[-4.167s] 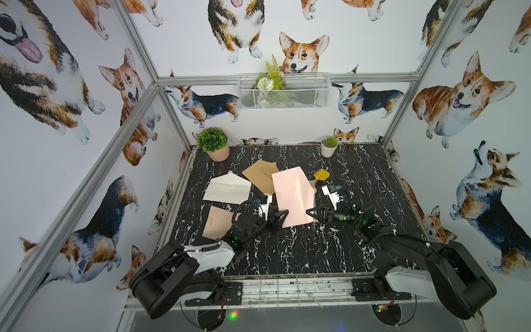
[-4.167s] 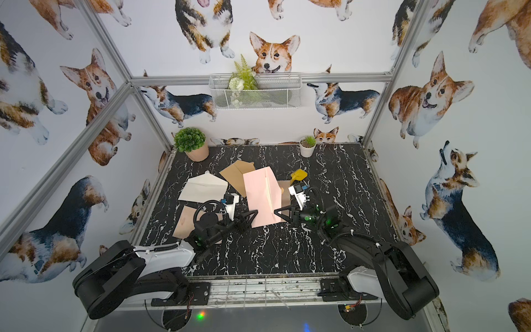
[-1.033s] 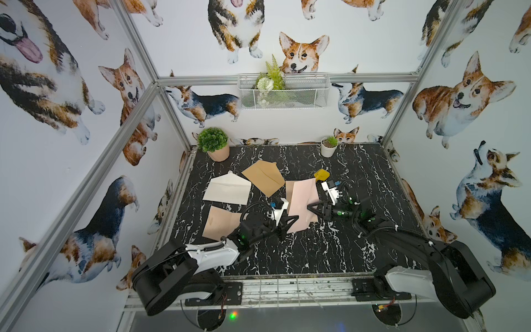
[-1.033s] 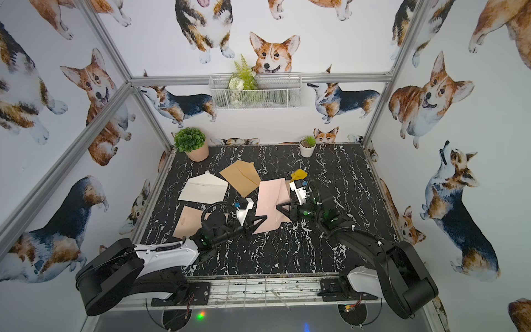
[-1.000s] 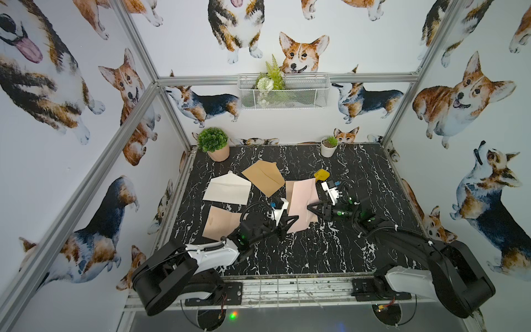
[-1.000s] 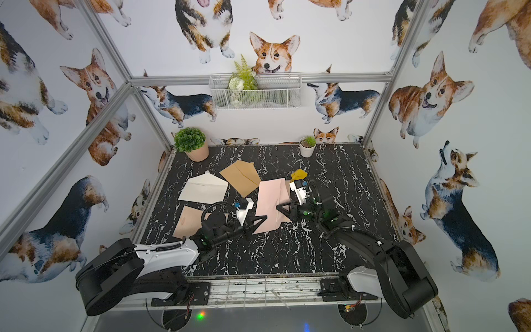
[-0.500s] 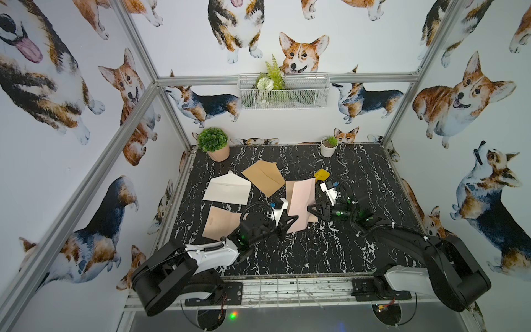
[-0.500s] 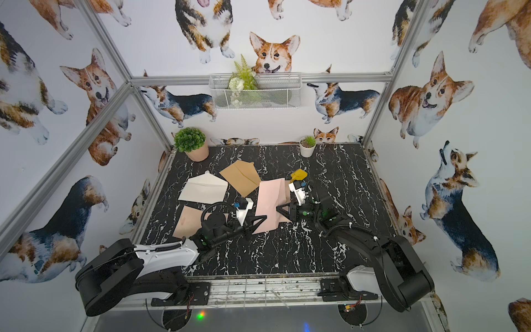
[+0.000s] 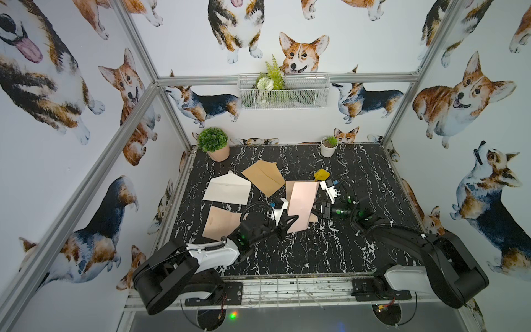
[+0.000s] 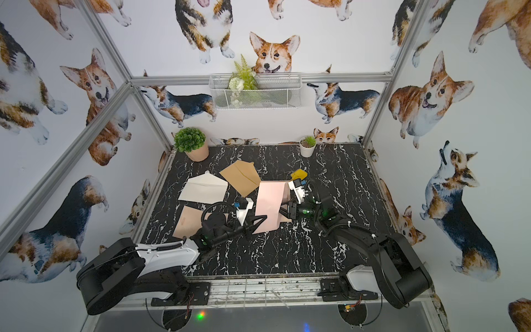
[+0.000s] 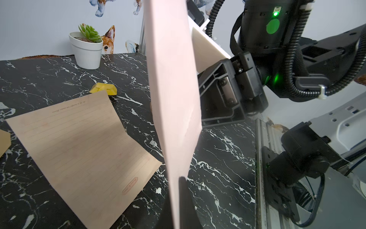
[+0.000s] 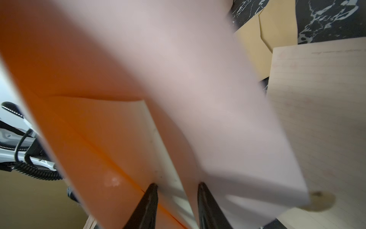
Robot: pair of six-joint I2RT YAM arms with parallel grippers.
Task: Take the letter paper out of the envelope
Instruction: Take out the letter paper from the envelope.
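Observation:
A pink envelope (image 9: 301, 201) (image 10: 268, 201) stands almost upright above the middle of the black marble table. My left gripper (image 9: 290, 222) (image 11: 181, 190) is shut on its lower edge. My right gripper (image 9: 316, 208) (image 12: 176, 185) is at the envelope's right side, jaws apart. A thin cream sheet edge (image 12: 158, 150) runs between them; I cannot tell whether it is flap or letter paper. The envelope (image 12: 198, 69) fills the right wrist view. A lined tan letter paper (image 11: 79, 148) (image 12: 320, 119) lies flat on the table beneath the envelope.
A white envelope (image 9: 228, 188) and a brown one (image 9: 264, 176) lie to the back left. Another tan sheet (image 9: 219, 222) lies beside my left arm. A yellow object (image 9: 321, 174) sits behind the right gripper. Two plant pots (image 9: 214, 143) (image 9: 329, 145) stand at the back wall.
My right gripper's jaws have spread wider at the envelope's right side. Since four seconds ago the envelope has shifted right and turned more edge-on. My left gripper has closed on it.

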